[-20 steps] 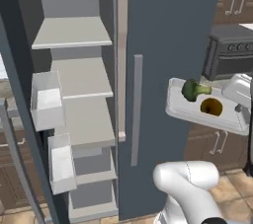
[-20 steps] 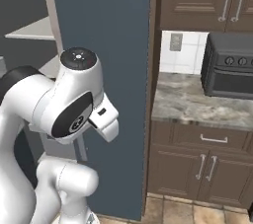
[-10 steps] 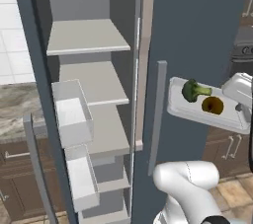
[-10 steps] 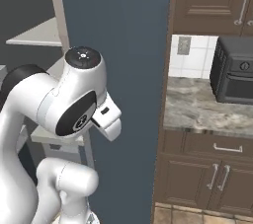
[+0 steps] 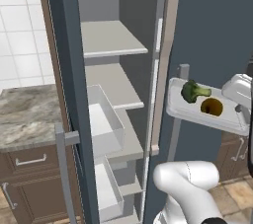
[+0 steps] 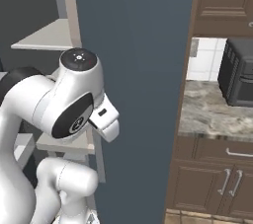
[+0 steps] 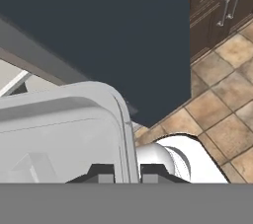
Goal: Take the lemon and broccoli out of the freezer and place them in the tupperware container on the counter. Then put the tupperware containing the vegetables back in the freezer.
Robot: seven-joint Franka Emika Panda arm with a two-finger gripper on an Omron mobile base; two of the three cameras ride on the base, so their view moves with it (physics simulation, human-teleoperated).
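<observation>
A: What is seen at the left of the left base view?

B: A stretch of the counter (image 5: 27,114) is seen there, grey-beige marbled stone on brown wooden cabinets, with white tiles behind. Just beside it the freezer (image 5: 217,35) is found standing open: its dark door (image 5: 69,94) is swung out toward the camera, with a long grey handle (image 5: 63,168) on its edge and white door bins (image 5: 106,124) on its inner side. Light grey shelves (image 5: 111,38) are shown inside.

A: And further right?

B: The tupperware container (image 5: 184,109) is held up in the air in front of the freezer's dark closed panel, well apart from the counter. The broccoli (image 5: 192,91) and the lemon (image 5: 212,106) are lying in it, side by side, the broccoli to the left.

A: How is the pincer set?

B: In the hand view the gripper (image 7: 126,172) is seen clamped on the container's rim, one finger tip on each side of the thin wall. Its jaws are drawn nearly together.

A: What is shown in the right base view?

B: The freezer's blue-grey panel is seen at centre, and at the right a further stretch of counter with a dark oven (image 6: 239,72) standing on it.
</observation>
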